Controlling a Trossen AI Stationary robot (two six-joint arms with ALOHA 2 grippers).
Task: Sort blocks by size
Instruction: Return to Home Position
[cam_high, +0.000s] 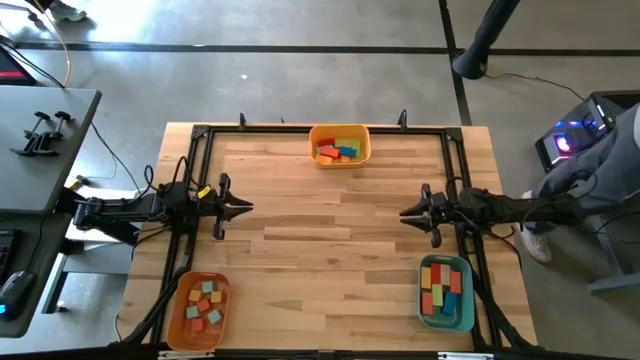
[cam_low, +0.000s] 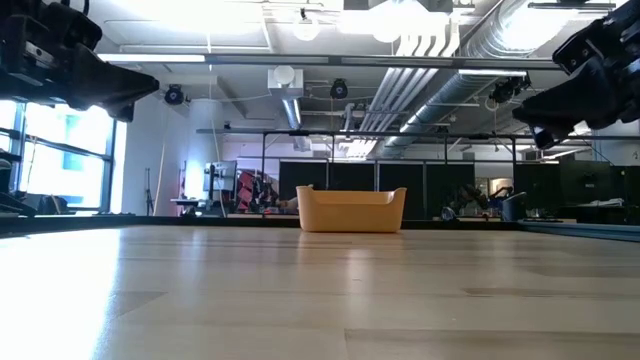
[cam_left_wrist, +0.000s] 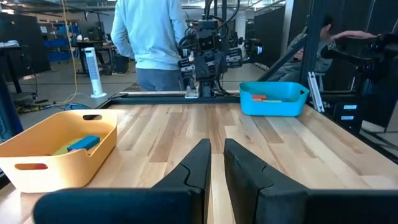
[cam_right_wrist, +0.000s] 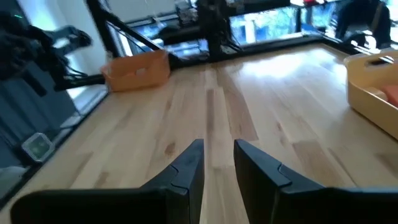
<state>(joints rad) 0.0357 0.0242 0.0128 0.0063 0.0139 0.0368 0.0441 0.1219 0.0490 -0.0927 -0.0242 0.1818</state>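
The blocks lie in three bins on the wooden table. Red, blue and orange ones (cam_high: 338, 150) are in the yellow bin (cam_high: 366, 146) at the far middle. Small ones (cam_high: 204, 303) are in the orange bin (cam_high: 178, 312) near left. Longer ones (cam_high: 442, 287) are in the teal bin (cam_high: 468, 302) near right. My left gripper (cam_high: 250, 208) hovers at the left edge, pointing level toward the centre, fingers (cam_left_wrist: 200, 163) shut to a slit with nothing between them. My right gripper (cam_high: 403, 214) hovers at the right edge facing it, its fingers (cam_right_wrist: 189, 163) slightly apart around nothing.
A black frame (cam_high: 330, 127) runs round the tabletop. The middle of the table (cam_high: 330, 235) between the two grippers is bare wood. A person in a light shirt (cam_left_wrist: 149, 37) stands beyond the table's right edge, and another sits nearby (cam_high: 590, 170).
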